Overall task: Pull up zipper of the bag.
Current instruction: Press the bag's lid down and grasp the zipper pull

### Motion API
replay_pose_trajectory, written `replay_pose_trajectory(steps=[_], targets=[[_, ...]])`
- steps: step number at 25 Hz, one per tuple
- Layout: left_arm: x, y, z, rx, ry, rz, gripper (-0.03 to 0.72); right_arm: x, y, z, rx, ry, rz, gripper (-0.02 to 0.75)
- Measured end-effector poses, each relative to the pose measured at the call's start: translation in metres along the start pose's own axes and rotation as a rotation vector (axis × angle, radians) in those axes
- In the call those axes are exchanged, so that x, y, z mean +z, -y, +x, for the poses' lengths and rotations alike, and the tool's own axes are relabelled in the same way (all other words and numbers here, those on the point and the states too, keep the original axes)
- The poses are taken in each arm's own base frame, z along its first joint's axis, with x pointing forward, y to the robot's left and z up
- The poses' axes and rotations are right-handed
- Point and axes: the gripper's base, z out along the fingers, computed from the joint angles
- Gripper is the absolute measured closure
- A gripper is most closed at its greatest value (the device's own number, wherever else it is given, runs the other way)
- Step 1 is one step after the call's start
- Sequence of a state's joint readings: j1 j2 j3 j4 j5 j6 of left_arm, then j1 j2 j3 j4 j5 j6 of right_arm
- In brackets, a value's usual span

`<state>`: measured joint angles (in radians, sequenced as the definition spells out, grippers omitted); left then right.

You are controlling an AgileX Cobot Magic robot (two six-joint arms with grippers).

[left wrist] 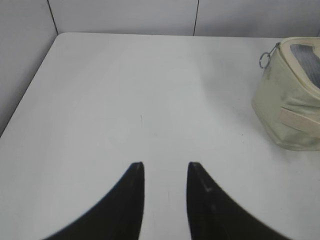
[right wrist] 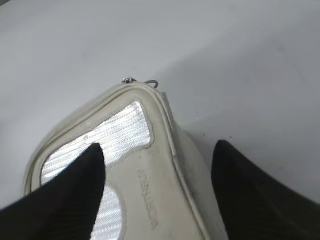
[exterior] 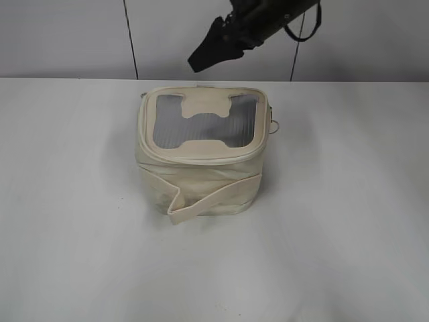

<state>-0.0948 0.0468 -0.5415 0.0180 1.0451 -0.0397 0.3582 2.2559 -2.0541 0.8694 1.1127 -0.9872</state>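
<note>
The cream bag (exterior: 201, 178) stands mid-table, with an H-shaped grey mesh top and two cream patches. Its strap band sticks out at the front. The zipper (exterior: 201, 161) runs round the top rim. A silver ring pull (exterior: 275, 124) hangs at the bag's right side. My right gripper (exterior: 204, 57) hovers above the bag's far edge. In the right wrist view it (right wrist: 157, 150) is open and empty over the bag top (right wrist: 150, 175), with a ring pull (right wrist: 151, 83) at the far corner. My left gripper (left wrist: 165, 165) is open and empty over bare table. The bag (left wrist: 290, 100) and a ring pull (left wrist: 265, 60) lie to its far right.
The white table (exterior: 80, 235) meets a grey panelled wall (exterior: 67, 40) at the back. In the left wrist view the table's left edge (left wrist: 25, 100) runs beside a wall.
</note>
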Motion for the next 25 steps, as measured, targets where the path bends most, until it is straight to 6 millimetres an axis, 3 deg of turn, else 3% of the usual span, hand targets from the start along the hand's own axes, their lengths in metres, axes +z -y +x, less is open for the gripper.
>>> replay_pose_trajectory(steps=[7,11,14,20,23,25], targets=[[0.042,0.013,-0.031,-0.001,-0.105,0.13,0.458,0.05,0.001,-0.004,-0.043,-0.049,-0.051,0.244],[0.074,0.027,-0.058,-0.006,-0.079,0.258,0.475,0.058,0.002,-0.001,-0.049,-0.065,-0.043,0.258],[0.105,0.038,-0.076,0.028,-0.076,0.336,0.543,0.059,0.005,0.001,-0.06,-0.082,-0.02,0.327],[0.188,0.045,-0.107,-0.004,-0.191,0.515,0.575,0.062,0.007,0.004,-0.058,-0.093,-0.017,0.496],[0.232,0.03,-0.126,-0.109,-0.198,0.624,0.554,0.065,0.009,0.006,-0.05,-0.092,-0.024,0.523],[0.262,0.013,-0.132,-0.183,-0.215,0.687,0.489,0.067,0.009,0.007,-0.045,-0.093,-0.026,0.573]])
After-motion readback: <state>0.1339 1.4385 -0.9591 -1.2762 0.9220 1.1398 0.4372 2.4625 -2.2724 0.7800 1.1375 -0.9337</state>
